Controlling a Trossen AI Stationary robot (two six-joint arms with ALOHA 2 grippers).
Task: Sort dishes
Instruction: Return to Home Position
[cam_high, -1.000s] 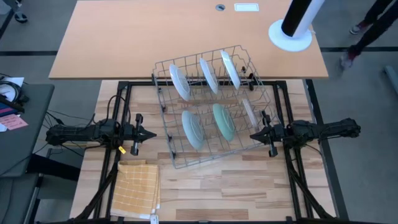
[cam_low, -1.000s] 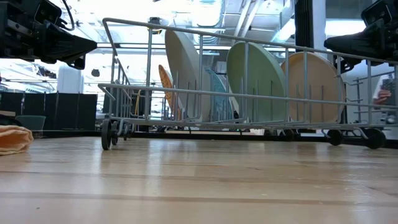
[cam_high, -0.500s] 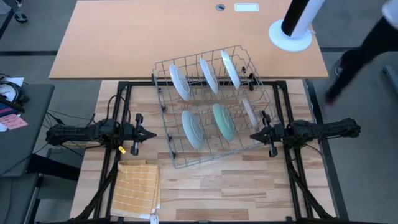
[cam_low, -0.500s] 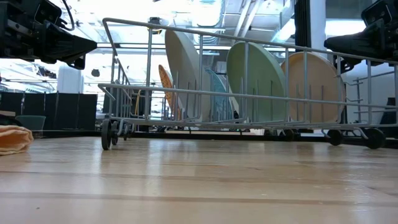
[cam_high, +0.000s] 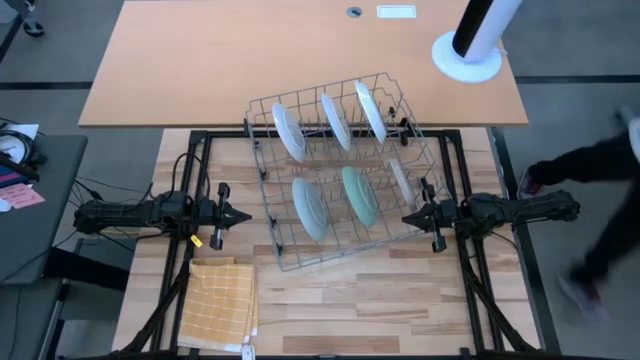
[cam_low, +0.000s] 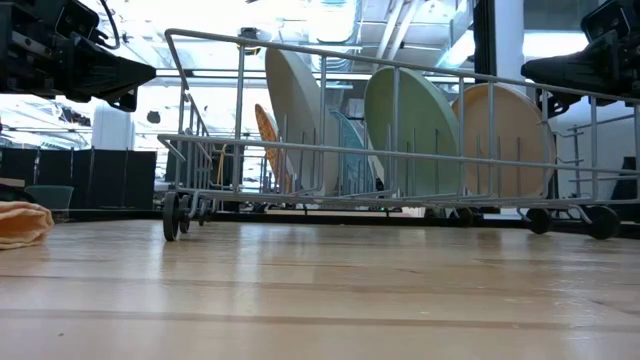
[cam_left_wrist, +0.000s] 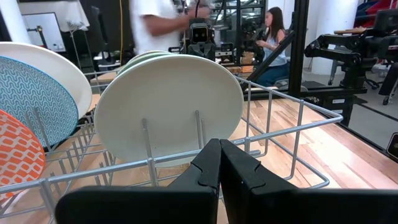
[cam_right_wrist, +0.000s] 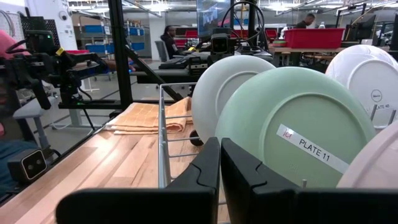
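Dishes (cam_high: 309, 208) stand on edge in wire rack (cam_high: 283, 262); high view: L gripper (cam_high: 242, 215) & R gripper (cam_high: 408, 217) flank rack. Low view: plates upright in slots. Wrist views: both claws pinched together, empty.

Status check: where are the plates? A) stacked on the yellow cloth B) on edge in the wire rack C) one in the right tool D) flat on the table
B: the plates stand on edge in the wire rack; the left tool and right tool, shut and empty, flank it.
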